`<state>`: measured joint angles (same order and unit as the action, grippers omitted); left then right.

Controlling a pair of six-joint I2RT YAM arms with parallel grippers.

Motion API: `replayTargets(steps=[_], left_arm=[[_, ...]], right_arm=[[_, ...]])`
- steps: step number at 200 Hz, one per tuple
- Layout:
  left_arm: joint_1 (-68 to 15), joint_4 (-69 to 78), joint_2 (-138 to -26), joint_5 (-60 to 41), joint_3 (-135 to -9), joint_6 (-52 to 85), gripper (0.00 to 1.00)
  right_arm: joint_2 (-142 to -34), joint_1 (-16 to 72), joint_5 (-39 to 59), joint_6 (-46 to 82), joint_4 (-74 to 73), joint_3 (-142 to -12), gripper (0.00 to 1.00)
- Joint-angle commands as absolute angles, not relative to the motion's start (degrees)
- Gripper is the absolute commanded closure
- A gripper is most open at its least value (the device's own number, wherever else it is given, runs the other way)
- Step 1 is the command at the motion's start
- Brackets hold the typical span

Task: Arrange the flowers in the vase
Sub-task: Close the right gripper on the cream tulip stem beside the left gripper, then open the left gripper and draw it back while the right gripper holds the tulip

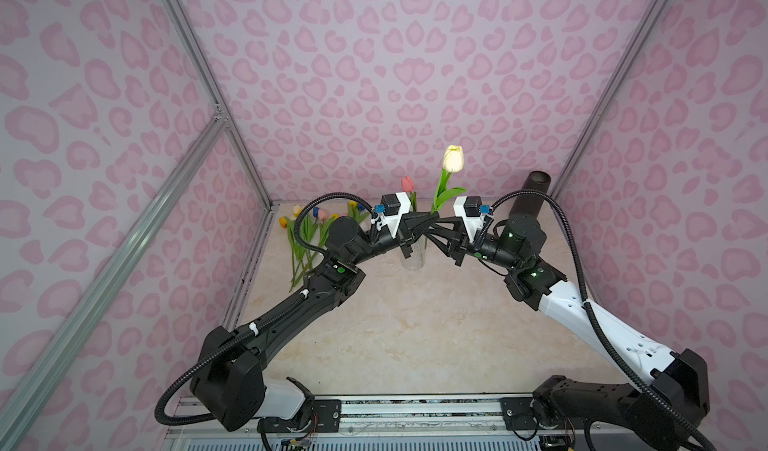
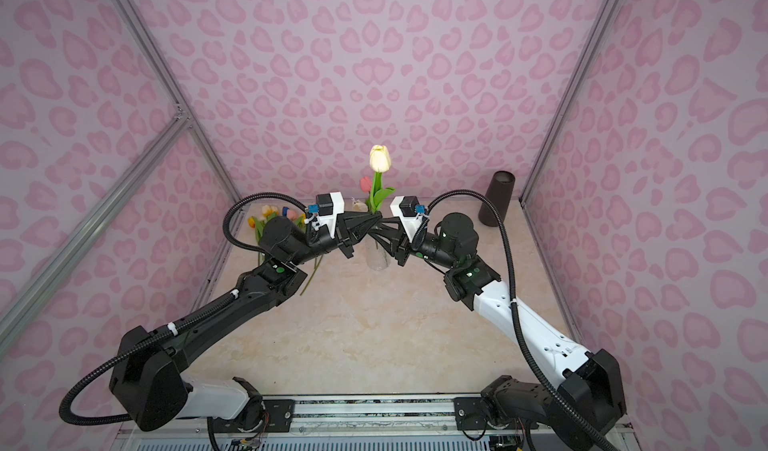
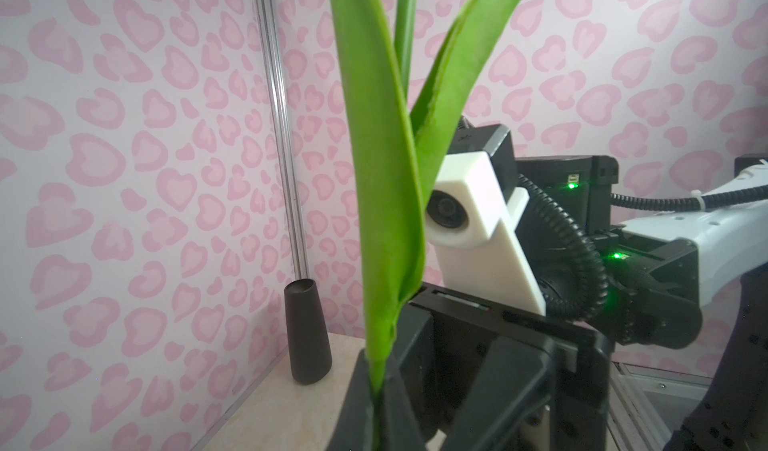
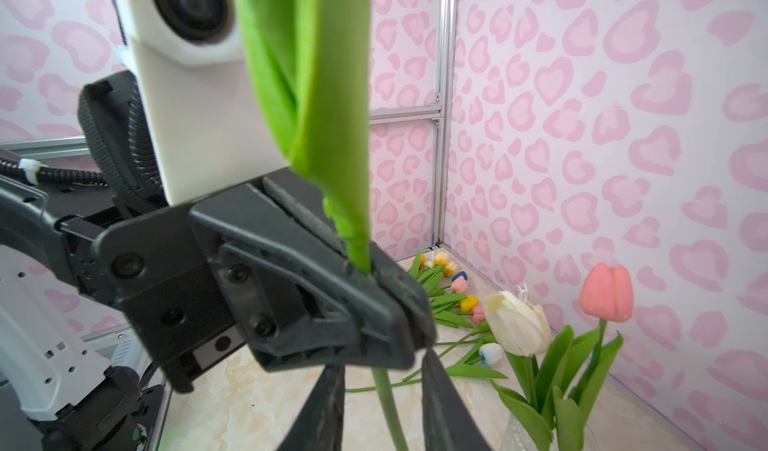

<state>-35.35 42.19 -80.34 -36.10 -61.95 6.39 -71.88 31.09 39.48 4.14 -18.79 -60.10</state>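
In both top views a cream tulip [image 1: 453, 158] [image 2: 380, 158] stands upright over the clear glass vase [image 1: 413, 257] [image 2: 378, 259]. My left gripper [image 1: 434, 217] [image 3: 376, 403] is shut on its green stem [image 3: 382, 220] just under the leaves. My right gripper [image 1: 436, 225] [image 4: 380, 370] is open just below the left gripper. Its fingers [image 4: 328, 407] flank the stem [image 4: 384, 386] with gaps on both sides. A pink tulip [image 4: 606, 293] and another cream tulip [image 4: 515, 324] stand in the vase. The vase's mouth is hidden by the grippers in both top views.
Several loose flowers [image 1: 307, 224] [image 4: 449, 282] lie on the marble tabletop at the back left. A dark tapered vessel [image 1: 530, 197] [image 3: 307, 336] stands in the back right corner. Pink patterned walls with metal frame posts close in three sides.
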Motion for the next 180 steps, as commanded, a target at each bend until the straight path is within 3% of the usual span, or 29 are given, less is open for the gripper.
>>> replayTargets(steps=[1,36,63,73,97,110,129,180], left_arm=[[-35.42,45.26,-80.32,-37.0,-62.4,7.37,0.97],[-35.4,45.89,-80.61,-36.5,-62.51,8.25,0.96],[-35.35,46.47,-80.26,-34.95,-61.9,8.44,0.89],[-35.42,46.58,-80.05,-34.44,-61.71,8.44,0.81],[-35.35,46.58,-79.39,-33.86,-61.18,8.26,0.52],[-35.33,46.58,-78.88,-33.13,-60.84,8.24,0.29],[-35.33,46.32,-77.84,-31.71,-60.01,7.67,0.17],[-34.59,45.9,-71.8,-25.66,-54.13,4.54,0.15]], right_arm=[[-71.32,31.14,36.97,4.04,-20.36,-59.69,0.87],[-71.15,31.14,35.6,3.8,-19.85,-59.66,1.0],[-71.17,31.13,35.2,3.97,-20.08,-59.45,1.0],[-71.13,31.12,34.62,4.11,-20.25,-59.37,1.0],[-71.57,31.12,32.88,4.35,-20.61,-59.6,1.0],[-71.95,31.09,31.18,4.56,-20.33,-60.01,1.0],[-72.06,31.03,29.54,4.66,-20.55,-60.03,1.0],[-72.94,30.29,27.17,4.22,-21.93,-59.97,1.0]])
